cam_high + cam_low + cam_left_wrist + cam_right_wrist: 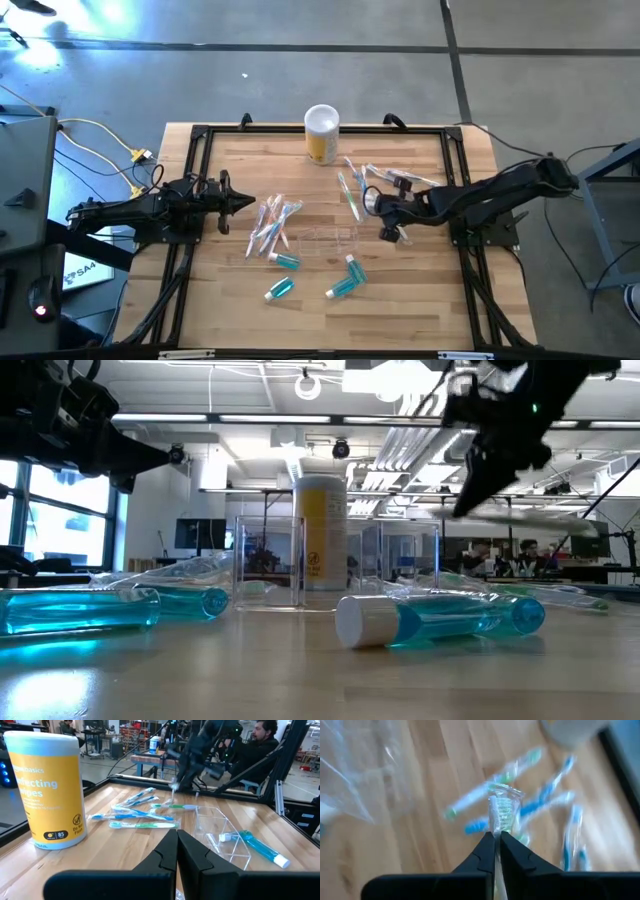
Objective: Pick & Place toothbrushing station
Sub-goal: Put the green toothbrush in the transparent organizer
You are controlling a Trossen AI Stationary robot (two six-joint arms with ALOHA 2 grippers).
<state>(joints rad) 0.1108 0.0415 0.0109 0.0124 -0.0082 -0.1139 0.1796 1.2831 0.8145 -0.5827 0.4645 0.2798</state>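
The right gripper (495,836) is pinching a green toothbrush (501,810), seemingly by its bristle end, above the scattered brushes near the wipes canister (321,133). It should be lifting straight and slowly, since that thin hold may swivel. The left gripper (243,202) is waiting closed, empty.

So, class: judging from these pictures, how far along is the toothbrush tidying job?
Nothing looks placed yet: the clear container appears empty. In hand: the right gripper is shut on a toothbrush. Left: toothbrush piles, teal tubes. The left gripper waits, shut.
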